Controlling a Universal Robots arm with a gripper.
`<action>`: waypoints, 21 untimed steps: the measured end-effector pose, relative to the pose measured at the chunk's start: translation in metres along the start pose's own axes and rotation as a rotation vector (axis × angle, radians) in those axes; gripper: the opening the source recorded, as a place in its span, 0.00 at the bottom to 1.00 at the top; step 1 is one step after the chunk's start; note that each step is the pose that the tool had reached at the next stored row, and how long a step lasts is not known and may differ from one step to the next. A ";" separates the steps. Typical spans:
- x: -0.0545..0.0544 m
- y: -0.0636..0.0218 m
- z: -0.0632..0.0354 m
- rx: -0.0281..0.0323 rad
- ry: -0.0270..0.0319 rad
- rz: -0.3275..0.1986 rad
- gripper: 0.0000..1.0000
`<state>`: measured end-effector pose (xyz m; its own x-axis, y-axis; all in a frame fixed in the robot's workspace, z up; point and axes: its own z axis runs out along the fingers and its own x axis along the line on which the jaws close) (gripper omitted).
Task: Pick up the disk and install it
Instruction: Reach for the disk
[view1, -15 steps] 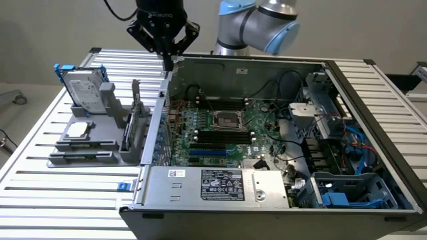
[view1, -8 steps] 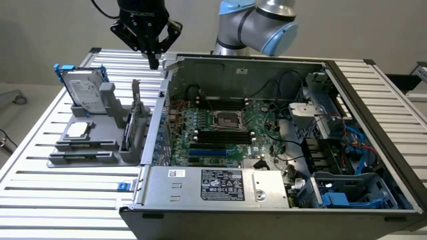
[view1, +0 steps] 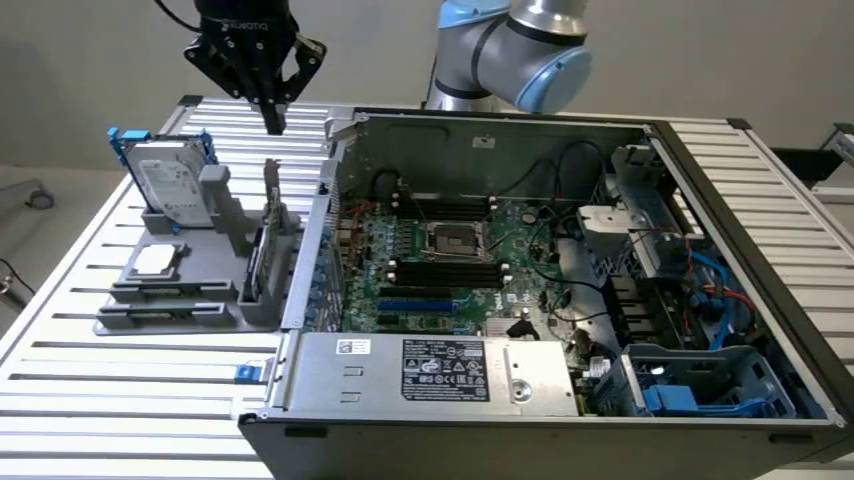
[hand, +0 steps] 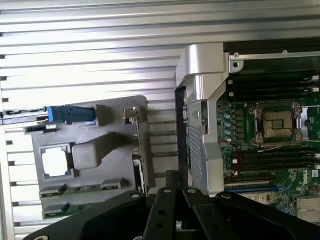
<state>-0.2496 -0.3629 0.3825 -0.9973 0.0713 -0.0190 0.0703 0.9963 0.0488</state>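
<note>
Standing on edge in the grey holder (view1: 200, 315) at the exterior view's left, the disk (view1: 171, 180) presents its blue-railed top for a grasp from above. The gripper (view1: 275, 122) hangs clenched and empty, high over the gap between holder and open computer case (view1: 534, 450), to the disk's right and clear of it.

End effector (hand: 174, 192) closed; disk (hand: 70, 114) apparently edge-on in grey holder (hand: 100, 150), beside computer case (hand: 202, 75).
</note>
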 end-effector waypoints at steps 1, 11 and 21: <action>0.004 0.0009 0.0003 0.0001 0.0000 0.000 0.11; 0.051 0.0104 0.0036 0.0000 0.0000 0.000 0.11; 0.097 0.0216 0.0078 0.0000 0.0000 0.000 0.11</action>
<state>-0.3448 -0.3341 0.3739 -0.9973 0.0711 -0.0190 0.0702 0.9963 0.0487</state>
